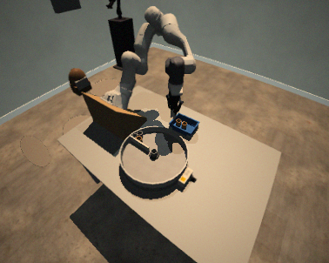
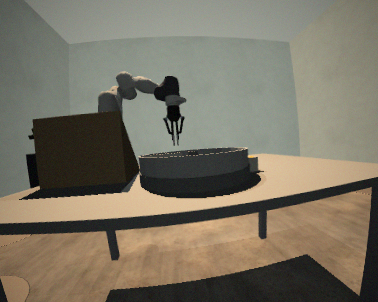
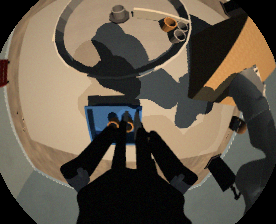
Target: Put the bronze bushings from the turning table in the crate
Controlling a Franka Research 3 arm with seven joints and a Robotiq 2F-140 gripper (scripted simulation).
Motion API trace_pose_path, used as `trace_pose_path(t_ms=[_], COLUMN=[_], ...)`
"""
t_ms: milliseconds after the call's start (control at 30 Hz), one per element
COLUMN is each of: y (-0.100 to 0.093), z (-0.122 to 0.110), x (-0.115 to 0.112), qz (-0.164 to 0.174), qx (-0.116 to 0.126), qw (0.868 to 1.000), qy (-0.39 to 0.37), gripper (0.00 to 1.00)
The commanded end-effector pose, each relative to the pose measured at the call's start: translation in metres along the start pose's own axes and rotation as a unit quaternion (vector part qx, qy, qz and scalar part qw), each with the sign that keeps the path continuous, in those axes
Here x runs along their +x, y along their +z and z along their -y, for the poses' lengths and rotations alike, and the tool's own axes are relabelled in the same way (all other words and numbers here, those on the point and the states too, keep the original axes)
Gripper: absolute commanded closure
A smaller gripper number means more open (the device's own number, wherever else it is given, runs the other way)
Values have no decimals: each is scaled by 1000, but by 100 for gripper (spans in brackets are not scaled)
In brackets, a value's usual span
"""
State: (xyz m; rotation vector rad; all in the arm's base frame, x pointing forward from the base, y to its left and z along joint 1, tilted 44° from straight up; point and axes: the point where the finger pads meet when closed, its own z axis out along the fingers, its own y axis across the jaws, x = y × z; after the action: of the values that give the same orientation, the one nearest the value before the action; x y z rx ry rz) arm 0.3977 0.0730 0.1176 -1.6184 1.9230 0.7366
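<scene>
Over to the left corner of the table [image 1: 233, 174] [image 2: 313, 175] [image 3: 44, 110], a panel [image 1: 111, 115] [image 2: 80, 150] [image 3: 234, 55] leans, and just right of it sits the turning table [image 1: 154, 185] [image 2: 193, 167] [image 3: 62, 40]! By its rim, one bronze bushing [image 1: 138, 138] [image 3: 169, 24] beside two steel bushings [image 3: 179, 35]: the steel pair belongs there, the bronze one has yet to travel. On to the right, by the far edge, the crate [image 1: 191, 131] [image 3: 101, 111], and it's holding two bronze bushings [image 1: 178, 122] [image 3: 113, 124], side by side! So two in, one to go, I'd say. Above, the gripper [image 1: 173, 115] [image 2: 176, 144] [image 3: 131, 117] is all but closed, nothing in its grip; whether the bushings below lie quite still, I can't tell
</scene>
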Motion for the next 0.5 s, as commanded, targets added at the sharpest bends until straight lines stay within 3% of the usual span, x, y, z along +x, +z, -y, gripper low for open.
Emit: trace_pose_path(t_ms=[0,233,300,333,467], y=[0,0,0,0,0], z=[-6,-21,-21,-26,-35], x=[42,120,120,148,190], qz=[0,0,0,0,0], qx=[1,1,1,1,1], qw=[999,999,999,999,999], qy=[-44,-44,-44,-44,-44], gripper=[90,90,90,90,90])
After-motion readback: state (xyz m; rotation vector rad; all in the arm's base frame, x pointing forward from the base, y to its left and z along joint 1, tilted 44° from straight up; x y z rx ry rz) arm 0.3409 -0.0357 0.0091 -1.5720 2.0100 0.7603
